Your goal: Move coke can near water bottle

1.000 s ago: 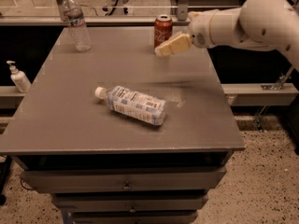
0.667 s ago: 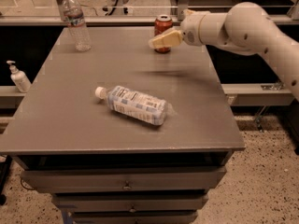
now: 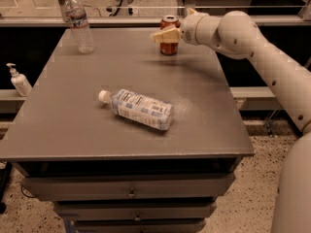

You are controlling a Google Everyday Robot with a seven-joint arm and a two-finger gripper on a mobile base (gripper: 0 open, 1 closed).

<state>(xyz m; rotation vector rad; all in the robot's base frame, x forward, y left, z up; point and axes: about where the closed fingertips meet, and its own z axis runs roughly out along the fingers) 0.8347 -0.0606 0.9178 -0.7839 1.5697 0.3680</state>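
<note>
change: over the last second the gripper (image 3: 169, 30) has travelled left along the far edge of the table (image 3: 63, 125), from just right of the coke can (image 3: 169, 47) to right at it; its cream tip now crosses in front of the can's upper body.
meaning for the task: the reach looks all but finished, and the step in hand is probably taking hold of the can. the carry towards the water bottle (image 3: 77, 25) has not begun.
gripper state: cannot tell from this view whether it is clamped on the can or only placed about it.
gripper place: at the far edge of the table, right of centre, level with the can's upper half, with the arm (image 3: 262, 52) coming in from the right.
coke can place: standing on the table at the far edge, in the same spot as a second ago, well apart from the water bottle.
coke can axis: long axis vertical, silver top up, base flat on the surface; no tilt shows.
water bottle: upright at the far left corner, white cap up, untouched and unmoved.
path: the way from can to bottle runs left along the far edge and looks open.
other things: a labelled bottle (image 3: 141, 110) lies on its side near the middle of the table, cap to the left, well short of that path; a small pump bottle (image 3: 18, 80) stands on a ledge off the table's left side.
risk: the can is light, so a sideways nudge before a firm hold could tip it.
</note>
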